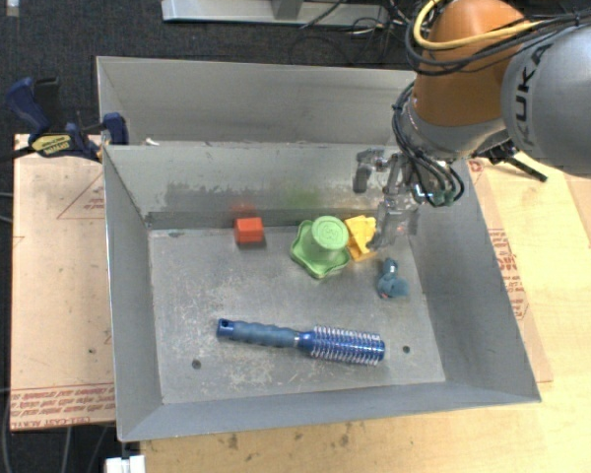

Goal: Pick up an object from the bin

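My gripper (392, 221) hangs at the back right of the bin floor, right beside a yellow object (361, 236) and just above a small blue figure (391, 283). Nothing shows in its hold. A green cup (322, 244) lies tipped against the yellow object's left side.
A small orange-red block (248, 230) sits near the back wall, left of the cup. A blue hairbrush (305, 340) lies across the front of the floor. The arm with its orange cover comes in over the bin's right rim.
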